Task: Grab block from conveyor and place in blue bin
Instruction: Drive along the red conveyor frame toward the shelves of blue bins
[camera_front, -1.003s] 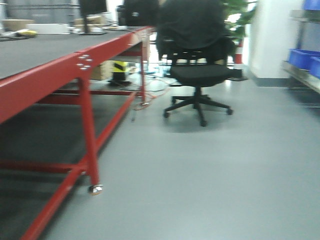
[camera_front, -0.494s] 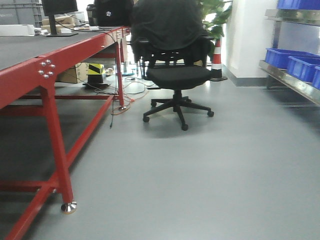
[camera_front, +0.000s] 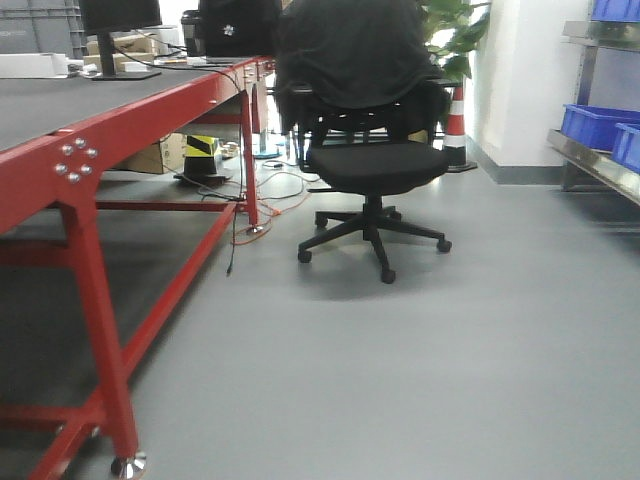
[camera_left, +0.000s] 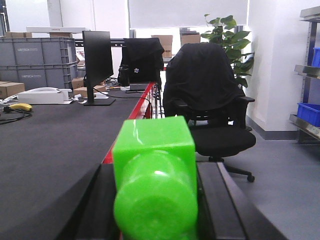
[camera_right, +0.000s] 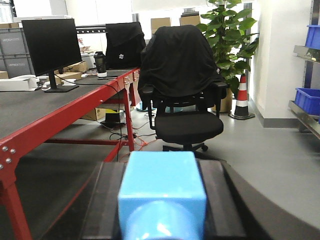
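Note:
In the left wrist view my left gripper (camera_left: 156, 169) is shut on a bright green block (camera_left: 154, 165), its dark fingers (camera_left: 97, 207) pressed on both sides. It hangs over the right edge of the conveyor (camera_left: 50, 145), a dark grey belt on a red frame. My right gripper (camera_right: 162, 167) is shut on a light blue block (camera_right: 161, 185) above the floor, right of the conveyor (camera_right: 25, 107). A blue bin (camera_front: 592, 125) sits on a steel shelf at far right; it also shows as blue bin (camera_left: 309, 111) and blue bin (camera_right: 306, 97). Neither gripper shows in the front view.
A black office chair (camera_front: 372, 165) draped with a dark jacket stands ahead on the grey floor. The conveyor's red leg (camera_front: 100, 340) is near left. A monitor (camera_left: 97, 62), grey crates (camera_left: 35, 60) and boxes sit at the conveyor's far end. A traffic cone (camera_right: 241, 97) and plant (camera_right: 227, 35) stand behind.
The front view has swung right and moved forward along the conveyor. The nearest red leg has slid down and left in the frame, and the chair looks larger.

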